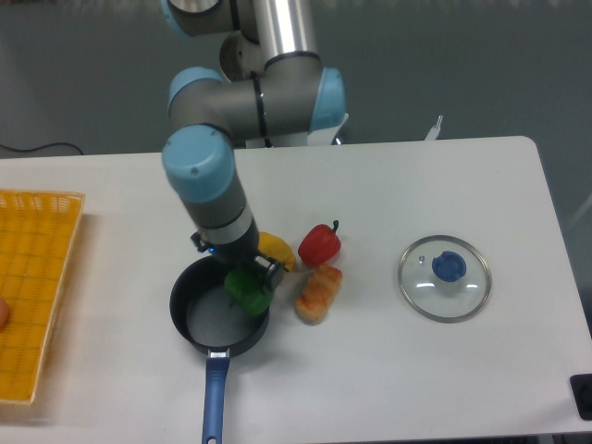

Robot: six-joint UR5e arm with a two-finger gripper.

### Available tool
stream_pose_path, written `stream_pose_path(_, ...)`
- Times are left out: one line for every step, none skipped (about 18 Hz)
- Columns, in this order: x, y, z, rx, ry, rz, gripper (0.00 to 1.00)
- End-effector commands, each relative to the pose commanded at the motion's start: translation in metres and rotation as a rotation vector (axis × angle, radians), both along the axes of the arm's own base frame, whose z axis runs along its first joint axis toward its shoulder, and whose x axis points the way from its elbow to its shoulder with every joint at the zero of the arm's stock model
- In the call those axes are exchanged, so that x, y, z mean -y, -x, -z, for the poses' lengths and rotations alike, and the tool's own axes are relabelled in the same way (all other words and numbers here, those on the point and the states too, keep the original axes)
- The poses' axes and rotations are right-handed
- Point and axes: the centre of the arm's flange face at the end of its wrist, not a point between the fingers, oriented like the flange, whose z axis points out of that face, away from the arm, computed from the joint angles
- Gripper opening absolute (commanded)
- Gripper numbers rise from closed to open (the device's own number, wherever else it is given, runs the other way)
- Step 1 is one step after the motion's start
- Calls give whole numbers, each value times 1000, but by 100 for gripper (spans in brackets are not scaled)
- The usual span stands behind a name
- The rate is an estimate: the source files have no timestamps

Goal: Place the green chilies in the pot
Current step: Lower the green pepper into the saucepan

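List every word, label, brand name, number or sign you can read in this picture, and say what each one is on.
None can be read. No lettering shows on the pot, its blue handle, the green pepper, the red pepper, the glass lid, the yellow basket or the arm. The claw shows no print either; any marking there is too small and blurred to tell.

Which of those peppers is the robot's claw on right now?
The green pepper, over the black pot's right rim beneath the claw. The red pepper and yellow one lie on the table, outside the pot.
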Motion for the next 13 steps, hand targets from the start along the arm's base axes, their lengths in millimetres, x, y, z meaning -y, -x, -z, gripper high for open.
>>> stream_pose_path(-2,-2,2,1,1,3,41)
stream_pose_path(-3,-3,5,3,5,5,41)
stream_pose_path(-7,-7,11,8,12,12,41)
stream_pose_path(-10,-12,16,13,19,23,41)
stream_pose_path(-10,-13,18,14,22,26,41)
stream_pose_path(-11,-13,20,16,25,28,41)
stream_pose_path(-11,-14,21,19,26,29,41)
stream_pose_path(-12,-13,24,21,30,31,41)
stream_pose_path(-13,-14,26,22,32,31,41)
stream_pose_path(-15,-19,30,25,39,38,41)
stream_pose_path(-16,-20,31,25,39,40,41)
stream_pose_path(-17,-19,35,26,41,40,41)
stream_pose_path(-18,-20,35,24,38,41,41)
